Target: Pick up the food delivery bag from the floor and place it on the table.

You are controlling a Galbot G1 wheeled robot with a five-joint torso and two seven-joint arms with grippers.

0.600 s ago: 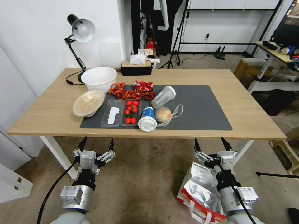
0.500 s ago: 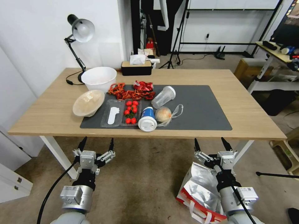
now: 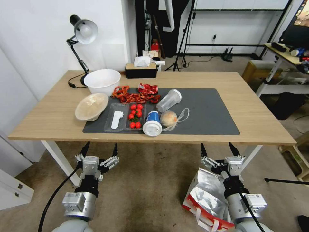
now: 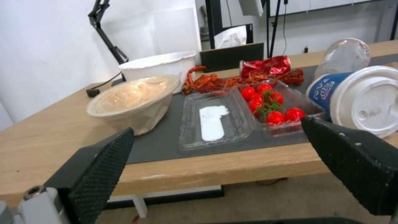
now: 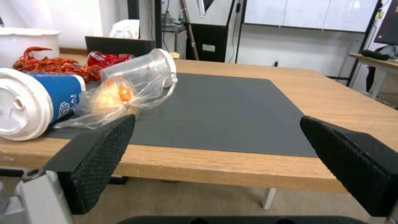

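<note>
A: We see the food delivery bag (image 3: 206, 196) on the floor (image 3: 151, 187), at about 5 o'clock in the head view, its silver foil lining showing and a red side panel with white strap handles along its near edge. The right tool (image 3: 218, 150) hangs just above its far rim, black fingers spread apart, nothing between them.

B: And the left tool (image 3: 99, 149)?

A: At 7 o'clock, over bare carpet well apart from the bag, fingers likewise spread and empty. Both tools sit just short of the near edge of the surface (image 3: 54, 116).

B: What do we find on the surface?

A: A dark grey mat (image 3: 209, 112) carries most of it. At 11 o'clock from the mat's middle we see red crayfish (image 3: 133, 96) and a crumpled red wrapper (image 3: 148, 88). Nearer the front edge lie a clear tray of cherry tomatoes (image 3: 135, 116), an open clear lid tray (image 3: 116, 117), a blue paper cup (image 3: 152, 122) on its side with a white lid, a bun in a clear plastic bag (image 3: 170, 118) touching it, and a clear plastic cup (image 3: 169, 100) tipped over behind.

B: And off the mat?

A: A tilted beige bowl (image 3: 91, 106) overlaps its left edge, a white tub (image 3: 102, 81) stands behind it, a desk lamp (image 3: 82, 35) rises at 10 o'clock, and a tissue box (image 3: 141, 69) sits at 12.
</note>
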